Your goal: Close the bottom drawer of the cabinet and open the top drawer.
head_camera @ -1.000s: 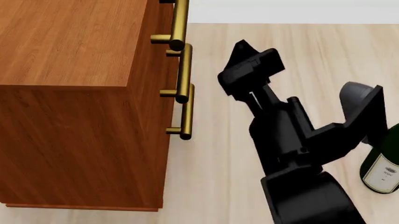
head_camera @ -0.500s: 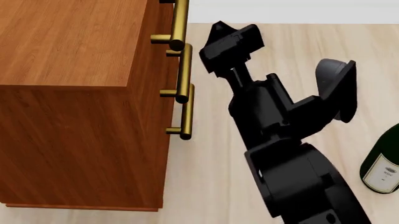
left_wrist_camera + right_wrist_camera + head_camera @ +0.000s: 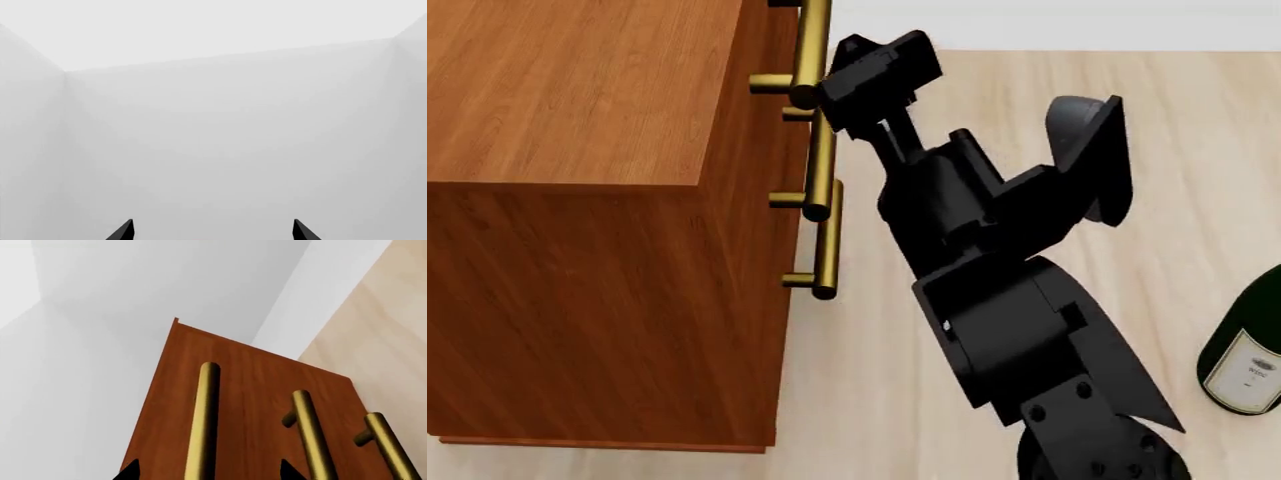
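Here the right arm stretches forward from low in the head view, bent at the elbow, its right gripper (image 3: 861, 75) right up against the front of the cabinet (image 3: 587, 200). Its fingers are spread, the tips (image 3: 130, 471) flanking a brass handle (image 3: 203, 425) in the wrist view, not closed on it. Which drawer that handle belongs to I cannot tell; two more handles lie just beside the gripper. All three drawers look pushed in. The left gripper (image 3: 212, 232) points at bare white wall, fingers apart. A wine bottle (image 3: 1248, 350) stands well to the right of the right gripper.
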{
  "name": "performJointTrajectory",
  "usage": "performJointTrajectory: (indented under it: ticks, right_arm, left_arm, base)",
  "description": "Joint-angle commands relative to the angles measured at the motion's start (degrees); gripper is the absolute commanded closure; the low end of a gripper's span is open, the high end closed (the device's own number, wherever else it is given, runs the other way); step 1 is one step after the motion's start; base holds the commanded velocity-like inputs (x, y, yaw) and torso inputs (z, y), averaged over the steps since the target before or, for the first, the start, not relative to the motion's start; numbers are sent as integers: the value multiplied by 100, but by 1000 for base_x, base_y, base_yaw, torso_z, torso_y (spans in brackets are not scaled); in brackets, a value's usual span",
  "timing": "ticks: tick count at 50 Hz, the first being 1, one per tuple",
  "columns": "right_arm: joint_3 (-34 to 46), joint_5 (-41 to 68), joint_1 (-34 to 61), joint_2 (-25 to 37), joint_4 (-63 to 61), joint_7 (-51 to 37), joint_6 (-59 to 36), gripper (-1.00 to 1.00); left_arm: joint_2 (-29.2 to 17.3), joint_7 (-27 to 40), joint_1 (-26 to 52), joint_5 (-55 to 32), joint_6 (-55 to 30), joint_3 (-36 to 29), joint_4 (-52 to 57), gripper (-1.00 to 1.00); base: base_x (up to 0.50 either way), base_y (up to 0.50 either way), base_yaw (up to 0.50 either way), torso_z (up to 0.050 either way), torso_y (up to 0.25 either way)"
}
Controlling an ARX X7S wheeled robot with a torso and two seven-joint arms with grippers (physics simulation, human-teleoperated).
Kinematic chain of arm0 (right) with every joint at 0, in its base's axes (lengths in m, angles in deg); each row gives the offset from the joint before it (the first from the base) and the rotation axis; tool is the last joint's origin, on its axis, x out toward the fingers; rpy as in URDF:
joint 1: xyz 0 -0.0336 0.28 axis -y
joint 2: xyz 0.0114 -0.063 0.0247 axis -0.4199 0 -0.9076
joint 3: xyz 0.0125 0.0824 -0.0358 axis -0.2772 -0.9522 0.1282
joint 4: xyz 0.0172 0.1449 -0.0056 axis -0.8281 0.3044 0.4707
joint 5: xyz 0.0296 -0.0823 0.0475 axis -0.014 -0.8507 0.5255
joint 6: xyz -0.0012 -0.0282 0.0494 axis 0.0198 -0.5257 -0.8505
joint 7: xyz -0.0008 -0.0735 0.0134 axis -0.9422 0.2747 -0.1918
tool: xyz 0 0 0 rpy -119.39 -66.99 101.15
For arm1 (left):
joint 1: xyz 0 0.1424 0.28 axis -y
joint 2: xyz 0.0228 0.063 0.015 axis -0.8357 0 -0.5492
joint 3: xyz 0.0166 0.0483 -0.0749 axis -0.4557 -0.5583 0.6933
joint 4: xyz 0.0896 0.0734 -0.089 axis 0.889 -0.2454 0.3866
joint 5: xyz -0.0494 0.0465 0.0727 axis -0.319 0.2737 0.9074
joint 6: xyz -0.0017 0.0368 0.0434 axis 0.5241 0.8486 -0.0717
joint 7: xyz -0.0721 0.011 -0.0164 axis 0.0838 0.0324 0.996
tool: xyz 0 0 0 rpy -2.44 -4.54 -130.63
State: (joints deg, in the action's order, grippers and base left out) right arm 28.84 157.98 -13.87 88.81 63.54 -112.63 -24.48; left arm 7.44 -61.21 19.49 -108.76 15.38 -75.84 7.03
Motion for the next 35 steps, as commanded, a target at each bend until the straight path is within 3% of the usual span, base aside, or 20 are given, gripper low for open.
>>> performJointTrajectory:
  ticks: [1, 35]
  right_arm:
    - [132, 47, 209, -156, 388, 175, -111, -100]
    - [364, 281, 620, -614, 1256, 678, -355, -100]
  left_arm:
    - [-38, 23, 5, -19, -11, 5, 7, -100]
    - [-147, 62, -17, -54, 28, 39, -5, -100]
  base:
    - [0, 0, 0, 0, 0]
    - [0, 0, 0, 0, 0]
